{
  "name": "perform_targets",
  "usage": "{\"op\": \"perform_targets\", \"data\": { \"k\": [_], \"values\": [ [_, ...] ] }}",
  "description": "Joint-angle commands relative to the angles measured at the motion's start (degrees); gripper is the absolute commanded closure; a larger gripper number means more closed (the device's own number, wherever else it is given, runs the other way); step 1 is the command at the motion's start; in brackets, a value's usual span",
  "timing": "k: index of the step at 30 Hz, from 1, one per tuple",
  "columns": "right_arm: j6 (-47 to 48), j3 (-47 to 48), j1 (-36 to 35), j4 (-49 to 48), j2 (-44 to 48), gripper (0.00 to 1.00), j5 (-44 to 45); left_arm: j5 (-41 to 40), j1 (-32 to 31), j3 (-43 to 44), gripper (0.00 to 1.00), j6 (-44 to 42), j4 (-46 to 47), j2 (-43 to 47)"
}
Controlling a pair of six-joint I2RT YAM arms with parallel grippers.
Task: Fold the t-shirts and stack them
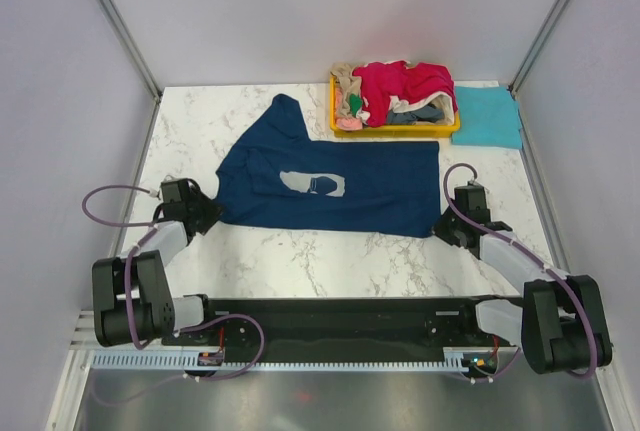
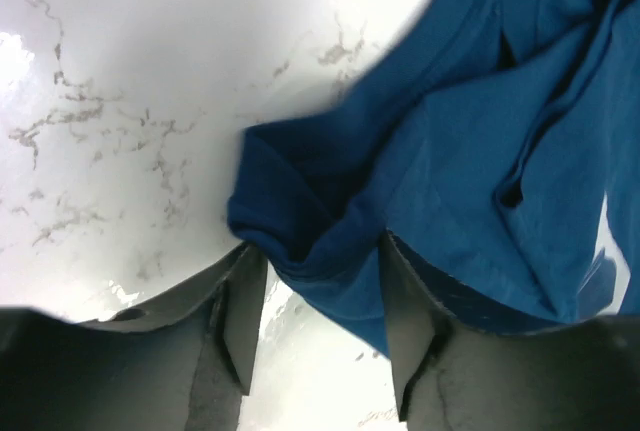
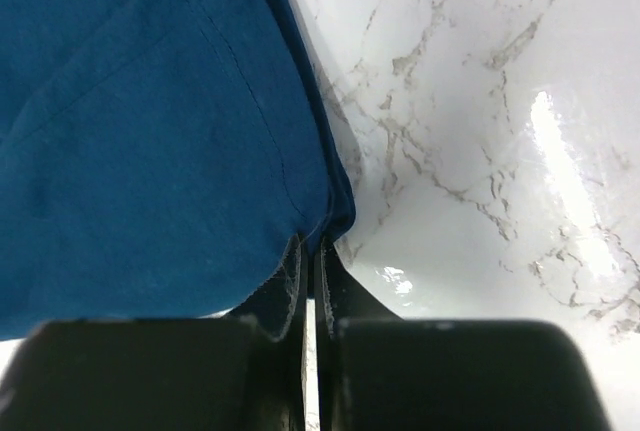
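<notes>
Bimanual grasp of a garment's near edge, located relative to the yellow tray (image 1: 398, 132). The navy t-shirt (image 1: 330, 186) lies spread, print up, on the table (image 1: 300, 261), just in front of the tray and reaching out past the tray's left end. A heap of t-shirts (image 1: 405, 86) fills the tray, and a folded teal t-shirt (image 1: 487, 116) lies just beside its right end.

The right gripper (image 1: 447, 223), in front of the tray's right end, has its fingers (image 3: 285, 281) all but together, and the shirt's hem corner appears nipped at their tips. The left gripper (image 1: 205, 213), well off to the tray's near left, stands partly open. Its fingers (image 2: 240, 301) straddle a bunched fold of the shirt's other near corner without pinching it.

Hazards, as judged from this state:
- The right hold takes only the extreme edge of the hem, so a brisk pull could draw the cloth out of the tips.
- If the arms lift before the left fingers close, only one corner rises and the shirt skews or twists.
- The left corner is doubled over, so a closing grip may catch several layers or only the outer one, leaving a crooked fold line.
</notes>
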State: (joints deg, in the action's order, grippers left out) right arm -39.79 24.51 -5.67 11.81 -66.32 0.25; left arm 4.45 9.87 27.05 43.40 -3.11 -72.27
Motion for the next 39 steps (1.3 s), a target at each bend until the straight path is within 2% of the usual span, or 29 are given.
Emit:
{"op": "perform_targets", "data": {
  "k": [1, 2, 3, 6, 8, 12, 15, 17, 24, 25, 26, 29, 34, 39],
  "values": [
    [0.59, 0.36, 0.05, -1.53, -1.26, 1.0, -0.08, -3.04, 0.76, 1.43, 0.55, -0.5, 3.37, -4.19],
    [0.85, 0.53, 0.13, -1.53, -1.26, 1.0, -0.16, -3.39, 0.85, 1.69, 0.62, -1.46, 4.77, -4.8],
    [0.77, 0.8, 0.13, -1.44, -1.26, 1.0, -0.08, -4.26, 0.85, 2.56, 0.77, -2.78, 4.87, -4.98],
    [0.33, 2.64, 0.4, -0.92, -1.09, 1.0, -0.08, -2.53, 0.94, 3.62, 0.98, -2.89, 4.87, -0.97],
    [-0.28, 6.05, 0.83, -0.48, -1.61, 1.0, -0.16, -1.2, 0.94, 4.59, 0.98, -1.57, 4.79, 1.16],
    [1.64, 18.27, 4.26, 4.69, -4.34, 1.0, -2.97, 1.26, 0.94, 15.02, 0.98, 0.89, -1.88, 4.06],
    [2.61, 21.89, 5.5, 8.83, 0.82, 1.0, 0.09, -1.09, 1.03, 16.72, 0.98, 2.39, -8.73, 9.5],
    [2.7, 18.31, 6.98, 10.5, 3.47, 1.0, 3.52, -1.37, 1.12, 15.15, 0.98, 2.66, -12.42, 14.06],
    [-1.95, 1.87, 10.77, 6.65, 4.98, 1.0, -0.16, 3.72, 1.21, -2.51, 0.96, 5.03, -16.38, 25.33],
    [-2.48, 0.81, 11.03, 6.12, 4.72, 1.0, -1.56, 3.38, 1.21, -3.22, 0.93, 5.03, -17.44, 26.21],
    [-3.27, -0.68, 11.99, 5.51, 4.45, 1.0, -2.27, 2.94, 1.12, -4.01, 0.85, 5.03, -18.58, 26.91],
    [-3.45, -1.92, 14.01, 4.45, 3.84, 1.0, -3.24, 2.93, 1.2, -5.16, 0.77, 5.55, -21.4, 29.72],
    [-1.96, -1.57, 17.01, 5.14, 4.1, 0.98, -5.79, 5.92, 1.12, -7.62, 0.78, 7.49, -22.73, 34.9],
    [-1.96, -2.45, 17.54, 6.73, 7.25, 0.94, -5.96, 6.19, 1.12, -8.06, 0.84, 9.16, -24.57, 37.28]
  ]
}}
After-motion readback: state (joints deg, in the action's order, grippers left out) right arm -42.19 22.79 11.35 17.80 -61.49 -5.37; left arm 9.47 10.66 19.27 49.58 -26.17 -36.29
